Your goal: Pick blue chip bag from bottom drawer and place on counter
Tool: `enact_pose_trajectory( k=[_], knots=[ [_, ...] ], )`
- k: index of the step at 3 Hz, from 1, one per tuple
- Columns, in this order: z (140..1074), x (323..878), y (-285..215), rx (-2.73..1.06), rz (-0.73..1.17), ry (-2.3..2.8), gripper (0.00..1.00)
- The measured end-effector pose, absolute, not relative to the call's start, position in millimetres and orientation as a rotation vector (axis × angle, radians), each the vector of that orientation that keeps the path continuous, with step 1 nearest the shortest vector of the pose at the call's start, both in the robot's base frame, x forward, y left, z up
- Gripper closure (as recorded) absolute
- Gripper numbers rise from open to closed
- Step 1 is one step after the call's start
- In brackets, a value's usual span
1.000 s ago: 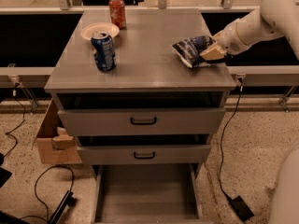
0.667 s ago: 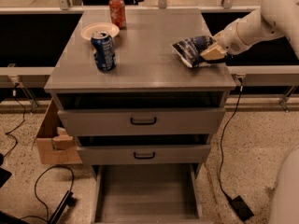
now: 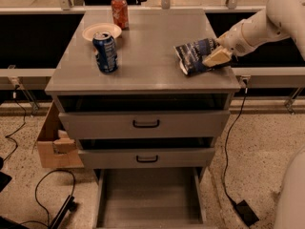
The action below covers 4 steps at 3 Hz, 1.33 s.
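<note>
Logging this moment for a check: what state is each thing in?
blue chip bag: lying crumpled on the counter, right side.
claw: over the counter's right edge, on the bag's right end.
bottom drawer: pulled out, nothing visible inside.
blue soda can: upright on the counter.
red soda can: upright at the back.
plate: flat behind the blue can.
cardboard box: open, on the floor.

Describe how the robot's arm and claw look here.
The arm is a smooth off-white tube of thick rounded segments, coming in from the upper right. It narrows to the claw, a tan blocky wedge at the right end of the bag on the counter. No cables or markings show on it.
</note>
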<state>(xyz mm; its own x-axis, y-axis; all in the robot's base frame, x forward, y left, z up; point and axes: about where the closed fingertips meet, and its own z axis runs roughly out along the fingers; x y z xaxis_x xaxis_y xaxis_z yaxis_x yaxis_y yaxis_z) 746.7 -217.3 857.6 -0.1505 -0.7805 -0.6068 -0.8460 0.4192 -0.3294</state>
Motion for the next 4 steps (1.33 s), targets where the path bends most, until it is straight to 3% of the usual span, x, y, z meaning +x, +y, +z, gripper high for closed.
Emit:
enact_pose_trajectory(
  k=[1, 3, 4],
  knots=[
    [857.2, 746.7, -214.6, -1.384, 0.122, 1.941, 0.00],
    [948.9, 713.5, -210.2, -1.374, 0.185, 1.871, 0.00],
    [1012.5, 677.8, -230.5, -1.262, 0.140, 1.840, 0.00]
  ],
)
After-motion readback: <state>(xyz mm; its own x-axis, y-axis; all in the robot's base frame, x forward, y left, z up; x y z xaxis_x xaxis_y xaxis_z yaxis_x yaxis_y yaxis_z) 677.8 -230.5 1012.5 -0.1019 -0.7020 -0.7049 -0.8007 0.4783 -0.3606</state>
